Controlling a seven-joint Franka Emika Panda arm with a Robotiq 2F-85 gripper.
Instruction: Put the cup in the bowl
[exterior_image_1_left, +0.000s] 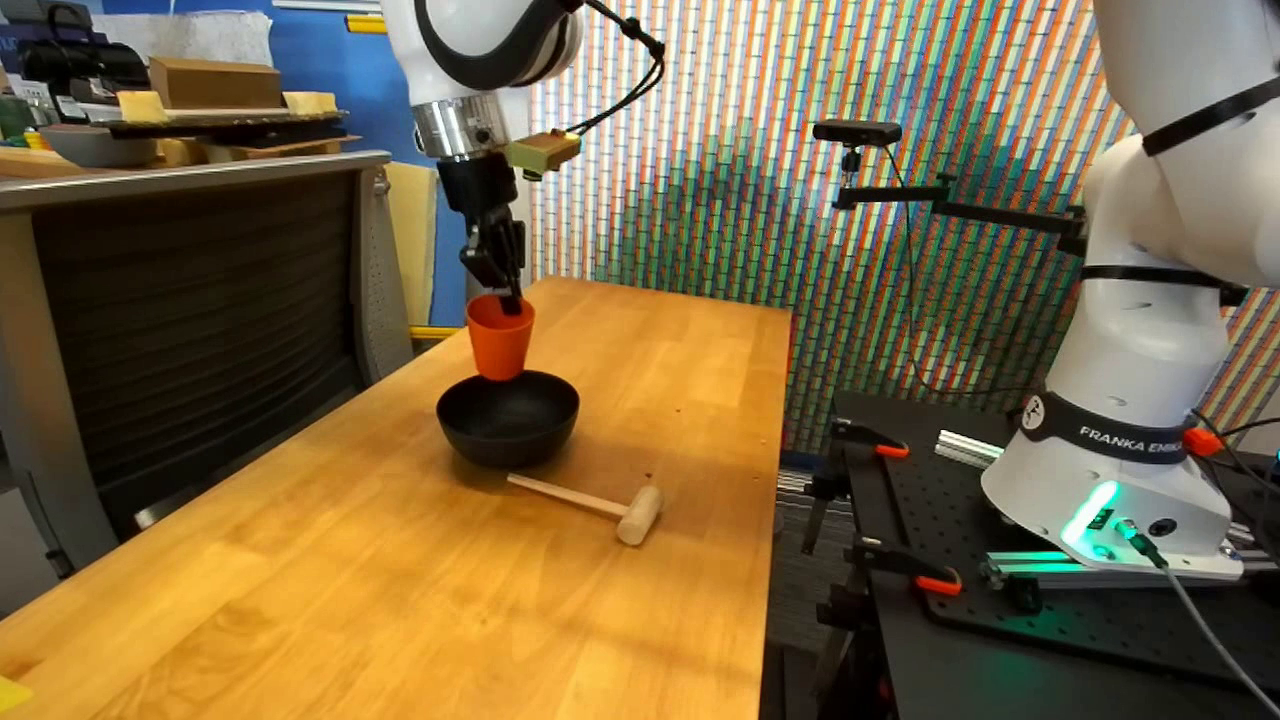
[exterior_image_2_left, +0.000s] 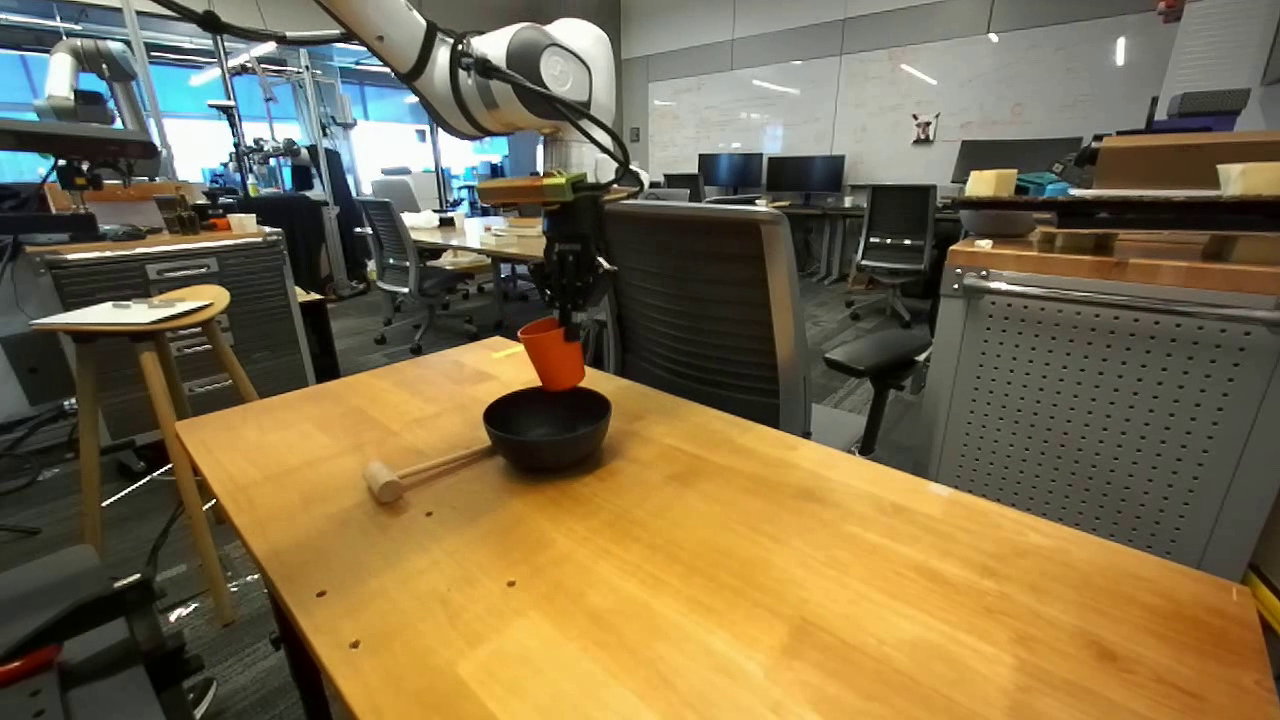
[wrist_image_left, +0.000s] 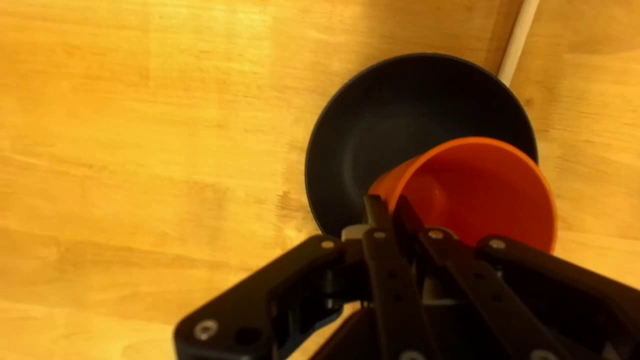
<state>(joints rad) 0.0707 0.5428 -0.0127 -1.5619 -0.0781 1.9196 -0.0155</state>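
Note:
The orange-red cup (exterior_image_1_left: 499, 345) hangs from my gripper (exterior_image_1_left: 511, 302), whose fingers are shut on one side of its rim. In an exterior view the cup (exterior_image_2_left: 550, 358) is tilted slightly, under the gripper (exterior_image_2_left: 572, 328). The black bowl (exterior_image_1_left: 510, 432) stands upright on the table and also shows in an exterior view (exterior_image_2_left: 548, 437). The cup's base is about level with the bowl's far rim in both exterior views. In the wrist view one fingertip of the gripper (wrist_image_left: 391, 204) is inside the cup (wrist_image_left: 480, 195) and one outside. There the cup covers the lower right of the bowl (wrist_image_left: 395, 125).
A wooden mallet (exterior_image_1_left: 590, 502) lies on the table (exterior_image_1_left: 400, 600), its handle end close to the bowl; it also shows in an exterior view (exterior_image_2_left: 430, 470). A grey office chair (exterior_image_2_left: 705, 310) stands at the table's edge behind the bowl.

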